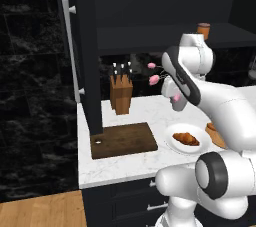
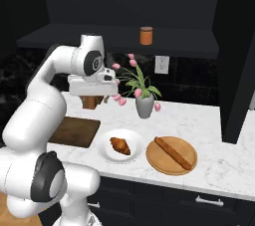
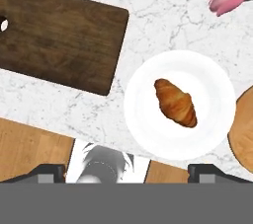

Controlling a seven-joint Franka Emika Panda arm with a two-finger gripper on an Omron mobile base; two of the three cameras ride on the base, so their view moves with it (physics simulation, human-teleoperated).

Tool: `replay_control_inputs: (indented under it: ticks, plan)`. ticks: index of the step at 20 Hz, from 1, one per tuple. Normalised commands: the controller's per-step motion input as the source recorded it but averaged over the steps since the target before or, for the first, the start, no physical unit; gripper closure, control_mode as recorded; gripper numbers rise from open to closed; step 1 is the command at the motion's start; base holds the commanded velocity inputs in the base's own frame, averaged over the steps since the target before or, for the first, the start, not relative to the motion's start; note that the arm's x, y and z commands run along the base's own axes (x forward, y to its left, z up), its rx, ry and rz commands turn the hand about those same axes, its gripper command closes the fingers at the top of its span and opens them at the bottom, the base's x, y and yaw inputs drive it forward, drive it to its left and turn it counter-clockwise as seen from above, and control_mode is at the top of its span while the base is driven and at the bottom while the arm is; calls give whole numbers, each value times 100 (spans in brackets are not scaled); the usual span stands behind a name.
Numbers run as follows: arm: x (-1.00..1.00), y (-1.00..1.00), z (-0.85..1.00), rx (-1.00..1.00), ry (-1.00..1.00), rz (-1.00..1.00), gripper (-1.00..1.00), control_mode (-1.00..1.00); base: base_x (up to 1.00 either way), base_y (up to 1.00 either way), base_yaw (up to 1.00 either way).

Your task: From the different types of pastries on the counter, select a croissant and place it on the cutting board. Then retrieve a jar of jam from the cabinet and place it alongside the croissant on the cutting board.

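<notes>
White marble table (image 3: 168,25) carries our croissant (image 3: 175,102) on a white plate (image 3: 143,119) beside the cutting board (image 3: 59,35); our pincer (image 3: 126,171), spread wide and empty, should pinch its light, flaky middle gently.

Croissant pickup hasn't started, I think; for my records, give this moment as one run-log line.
croissant: on white plate | cutting board: bare | jam jar: on cabinet shelf | gripper: high above counter, holding nothing
</notes>
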Motion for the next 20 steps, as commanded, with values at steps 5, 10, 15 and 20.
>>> replay_control_inputs:
  ticks: [5, 10, 15, 20]
  plan:
    - [0, -10, -27, -4, 0, 1, -100, -100, 0, 0, 0]
    - [-8, -26, -54, -8, 3, 3, -100, -100, 0, 0, 0]
    - [-5, -24, -43, -1, 1, 1, -100, -100, 0, 0, 0]
    - [0, -2, -45, 0, -3, 0, -100, -100, 0, 0, 0]
